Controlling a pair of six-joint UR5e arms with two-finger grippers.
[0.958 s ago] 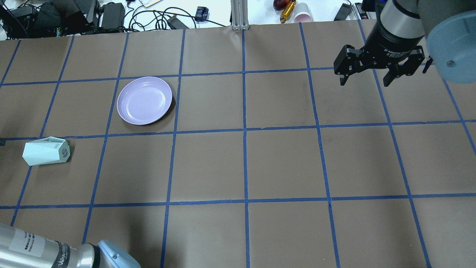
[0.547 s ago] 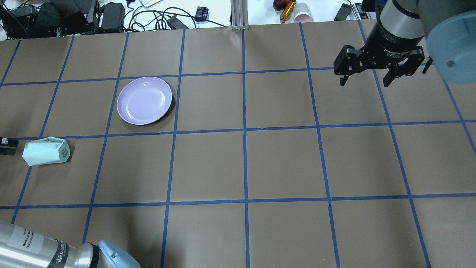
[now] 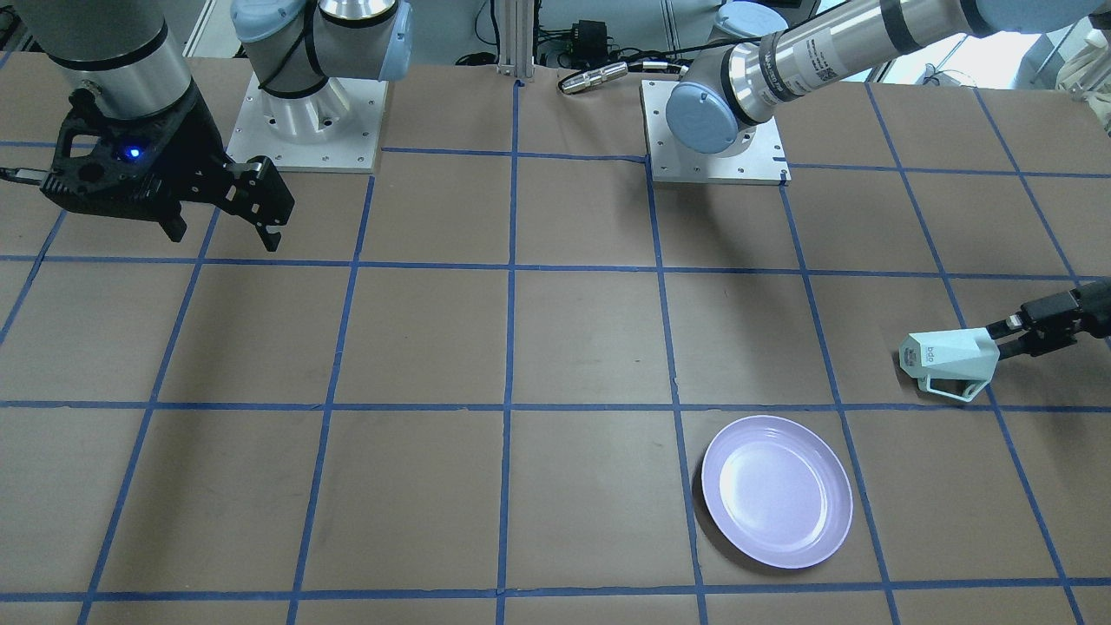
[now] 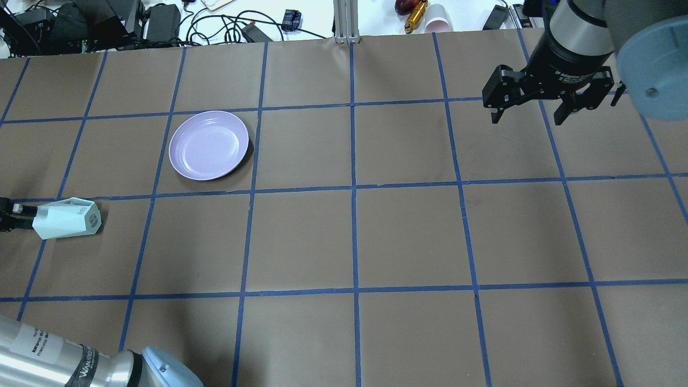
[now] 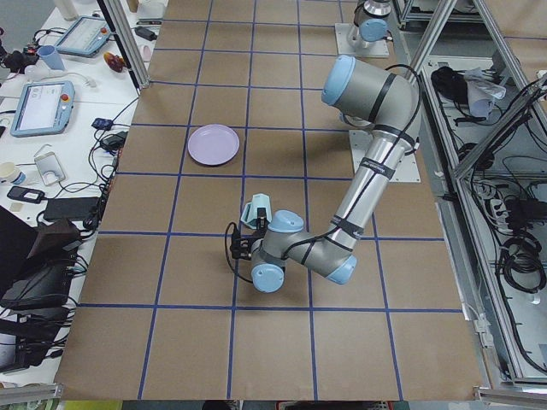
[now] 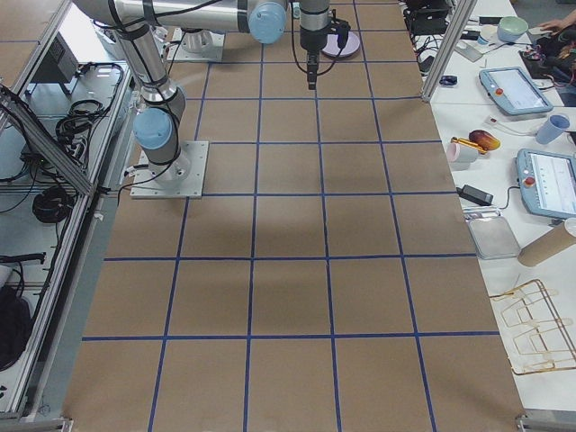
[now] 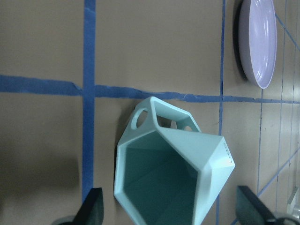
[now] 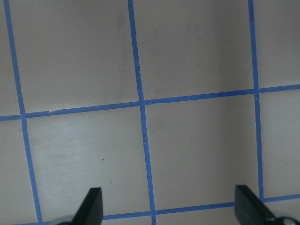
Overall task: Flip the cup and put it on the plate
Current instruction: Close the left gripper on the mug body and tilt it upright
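The task has barely started. The cup (image 4: 67, 217) lies on its side on the table (image 4: 408, 236), near the robot's left edge. Its base, with the dark lettering, points toward the middle of the table. Its mouth faces outward, straight into the left wrist camera. The handle rests on the side toward the plate (image 4: 208, 145). The plate sits bare, well apart from the cup, farther from the robot and a little inward.

The left gripper (image 4: 16, 216) is low at the cup's mouth. Its fingers (image 7: 93, 208) are spread wide on either side of the rim and grasp nothing. From the front the tips seem to be level with the rim, but contact is hard to judge at that size. The right gripper (image 4: 527, 115) hangs over bare table far across, with its fingers parted and empty. It likely has no part in this step.

Nothing is done yet. The cup must be gripped, lifted, turned upright with its mouth up, carried over and set down on the plate. The step in hand looks like the approach just ahead of closing on the rim.
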